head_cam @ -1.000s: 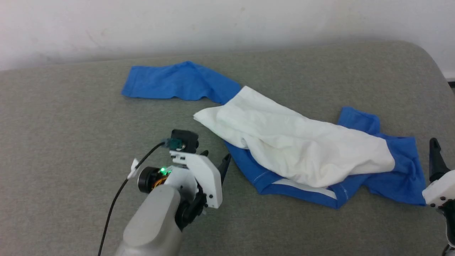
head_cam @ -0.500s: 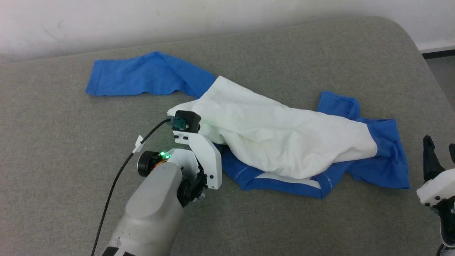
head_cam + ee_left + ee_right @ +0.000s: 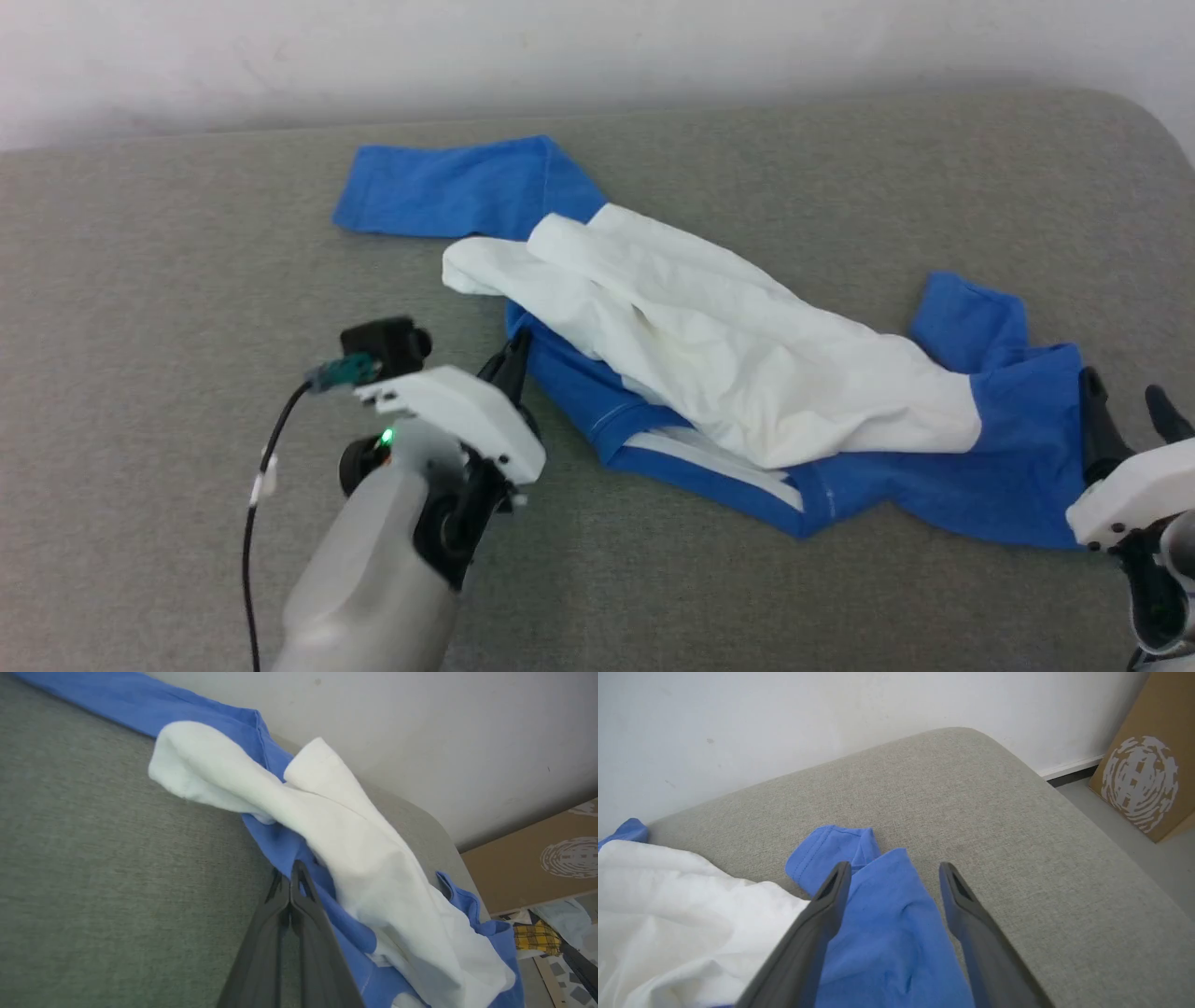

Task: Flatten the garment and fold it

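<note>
The garment (image 3: 747, 373) lies crumpled across a grey cushion (image 3: 140, 280). Its white body is bunched on top, one blue sleeve (image 3: 448, 187) is spread at the far left, and the other blue sleeve (image 3: 1008, 448) is rumpled at the right. The print is hidden. My left gripper (image 3: 513, 353) is shut, its tips pinched at the garment's blue left edge (image 3: 280, 844) under the white fold. My right gripper (image 3: 1120, 387) stands open, its two fingers (image 3: 831, 882) either side of the right blue sleeve (image 3: 887, 914).
A pale wall (image 3: 597, 47) runs behind the cushion. The cushion's rounded right edge (image 3: 1111, 835) drops to the floor, where a brown cardboard box (image 3: 1143, 779) leans. Bare grey fabric lies left of and in front of the garment.
The camera has shifted. My left gripper, open beside the garment a second ago, has closed at its blue left edge. My right gripper now reaches over the right sleeve.
</note>
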You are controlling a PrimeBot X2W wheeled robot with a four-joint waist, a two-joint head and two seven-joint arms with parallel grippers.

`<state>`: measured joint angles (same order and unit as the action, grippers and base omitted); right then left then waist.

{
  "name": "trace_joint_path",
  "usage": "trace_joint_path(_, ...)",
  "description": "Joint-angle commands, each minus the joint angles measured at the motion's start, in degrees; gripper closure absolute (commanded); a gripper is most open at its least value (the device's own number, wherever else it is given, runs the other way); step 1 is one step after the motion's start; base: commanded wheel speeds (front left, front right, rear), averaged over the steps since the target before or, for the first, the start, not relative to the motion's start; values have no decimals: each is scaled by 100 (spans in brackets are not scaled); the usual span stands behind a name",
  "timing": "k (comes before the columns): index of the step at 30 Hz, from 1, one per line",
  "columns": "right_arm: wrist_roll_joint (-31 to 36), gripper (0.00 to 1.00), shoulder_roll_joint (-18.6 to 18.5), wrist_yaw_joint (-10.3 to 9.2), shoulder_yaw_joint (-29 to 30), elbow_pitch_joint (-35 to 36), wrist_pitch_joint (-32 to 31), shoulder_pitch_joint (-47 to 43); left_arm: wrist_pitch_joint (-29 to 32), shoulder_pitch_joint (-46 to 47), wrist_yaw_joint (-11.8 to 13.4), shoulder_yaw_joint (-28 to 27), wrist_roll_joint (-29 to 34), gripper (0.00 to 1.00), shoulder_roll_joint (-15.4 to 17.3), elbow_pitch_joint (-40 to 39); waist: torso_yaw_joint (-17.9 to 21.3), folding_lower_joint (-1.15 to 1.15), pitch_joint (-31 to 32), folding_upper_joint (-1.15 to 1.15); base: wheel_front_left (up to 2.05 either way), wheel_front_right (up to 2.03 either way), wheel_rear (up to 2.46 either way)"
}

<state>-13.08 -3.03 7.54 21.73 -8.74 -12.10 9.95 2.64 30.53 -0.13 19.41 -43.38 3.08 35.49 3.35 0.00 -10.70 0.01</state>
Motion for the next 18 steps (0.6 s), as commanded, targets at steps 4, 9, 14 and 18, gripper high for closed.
trace_joint_path(4, -16, 0, 15, -5, -178, -121, -69, -149, -282, -913, 273, -342, -241, 100, 153, -705, -572, 0, 326, -1, 0, 0, 0)
trace_joint_path(9, -59, 0, 15, -5, -405, -171, -123, -210, -322, -2001, 696, -564, -409, 100, 228, -1359, -752, 0, 386, -1, 0, 0, 0)
trace_joint_path(14, -83, 0, 15, -5, -496, -198, -147, -280, -147, -2844, 977, -556, -577, 100, 192, -1760, -833, 0, 449, -1, 0, 0, 0)
trace_joint_path(18, -76, 0, 15, -5, -519, -198, -166, -334, -120, -2994, 980, -557, -692, 7, 165, -2133, -870, 0, 509, -1, 0, 0, 0)
